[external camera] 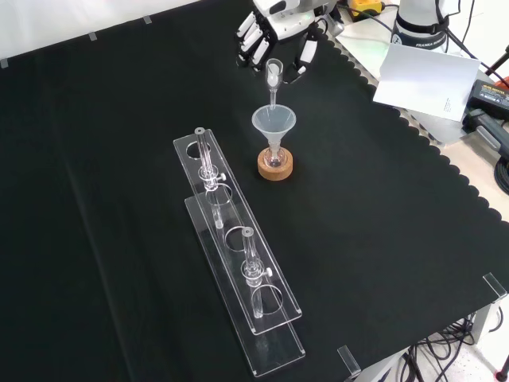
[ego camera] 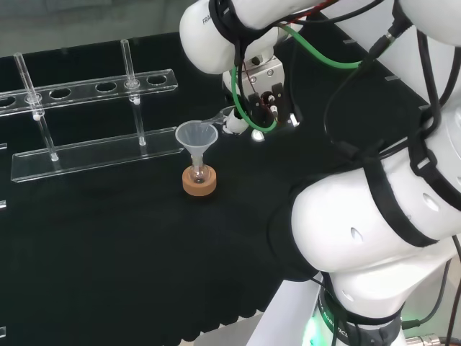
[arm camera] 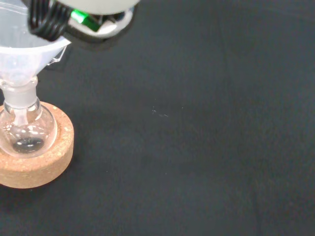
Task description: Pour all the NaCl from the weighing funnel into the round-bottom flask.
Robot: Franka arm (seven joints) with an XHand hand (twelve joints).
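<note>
A small round-bottom flask (external camera: 274,157) stands upright on a cork ring (external camera: 275,169) near the middle of the cloth. A clear conical funnel (external camera: 273,122) sits in its neck. My hand (external camera: 272,36) hovers just beyond it, fingers curled round the clear weighing funnel (external camera: 273,74), whose thin end points down at the cone's mouth. In the head view the weighing funnel (ego camera: 218,120) reaches from my hand (ego camera: 236,124) to the rim of the funnel (ego camera: 196,136). The wrist view shows the flask (arm camera: 23,130) close up on the cork ring (arm camera: 39,160); what lies inside it is unclear.
A long clear acrylic rack (external camera: 238,263) with round holes and two upright posts lies on the near side of the flask in the front view, far left (ego camera: 94,148) in the head view. The cloth's scalloped edge (external camera: 413,135) runs along the front view's right, with paper and cables past it.
</note>
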